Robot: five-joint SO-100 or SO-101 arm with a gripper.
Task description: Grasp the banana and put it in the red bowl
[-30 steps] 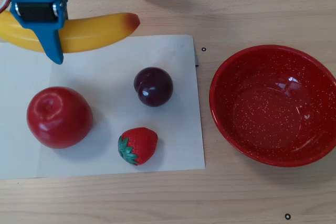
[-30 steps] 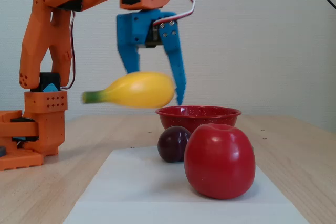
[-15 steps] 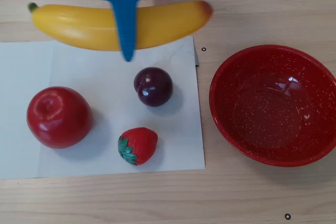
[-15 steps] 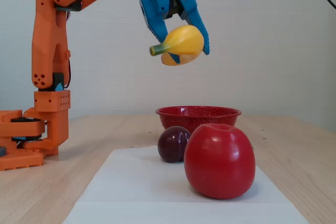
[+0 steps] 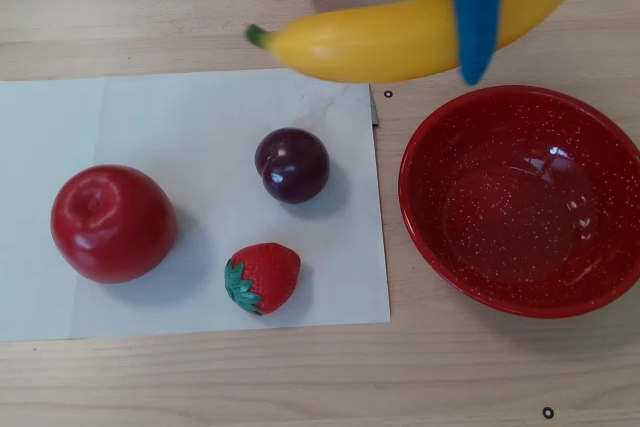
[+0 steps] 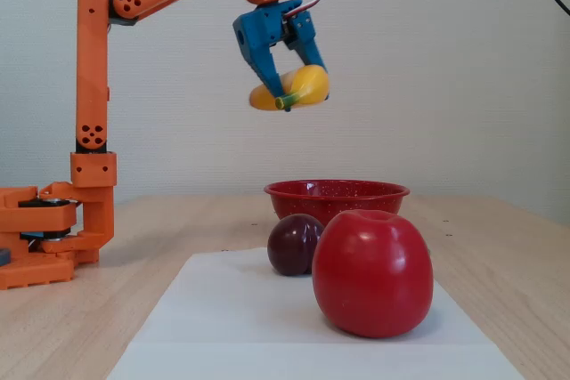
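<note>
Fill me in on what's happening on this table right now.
The orange arm's blue tool is shut on the banana and holds it high in the air, near the red bowl but not yet over its middle. The bowl is empty. An apple, a plum and a strawberry sit untouched on the white paper.

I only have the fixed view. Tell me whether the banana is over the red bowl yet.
Observer: Not quite. In the overhead view the banana sits just past the red bowl's far rim, only the gripper tip overlapping it.
Operator: Give me its orientation.
Observer: It lies crosswise; the green stem points image-left toward the paper sheet.
Operator: Report anything hidden behind the apple.
Observer: A strawberry lies on the sheet, between the apple and the bowl.
</note>
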